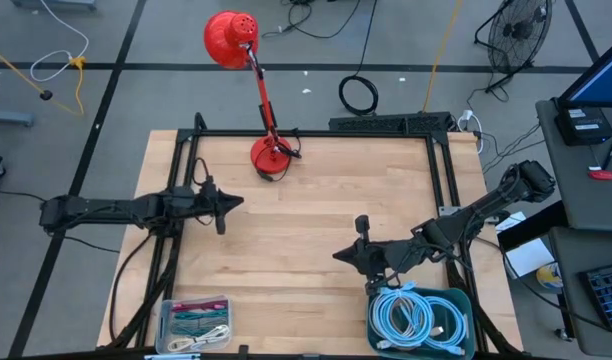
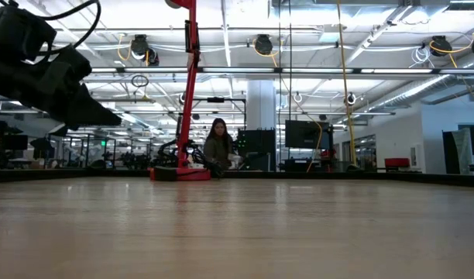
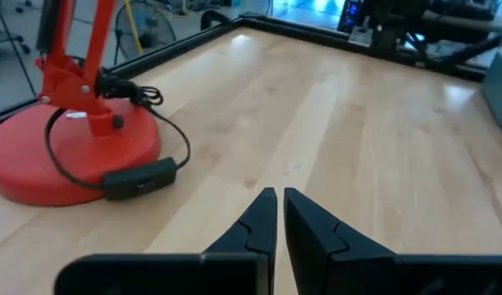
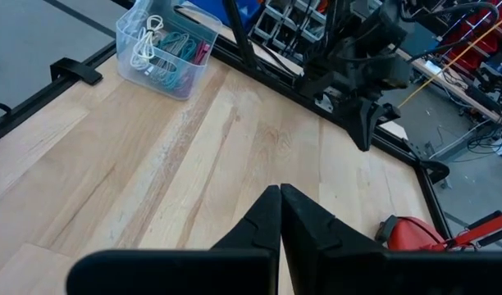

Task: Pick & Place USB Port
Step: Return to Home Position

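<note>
No single USB part shows by itself. A clear bin (image 1: 196,322) of coiled coloured cables stands at the table's near left edge and also shows as the clear bin (image 4: 165,45) in the right wrist view. A teal bin (image 1: 422,318) holds white and light-blue cable coils at the near right. My left gripper (image 1: 229,203) (image 3: 280,197) hovers shut over the left middle of the table, near the lamp base. My right gripper (image 1: 341,255) (image 4: 280,190) is shut, above bare wood just left of the teal bin. Neither holds anything.
A red desk lamp stands on its round base (image 1: 269,155) (image 3: 62,156) at the far middle, its black cord and switch (image 3: 140,176) lying on the wood. A black frame (image 1: 316,132) rims the table. Bare wood lies between the grippers. A person (image 2: 218,151) sits far behind.
</note>
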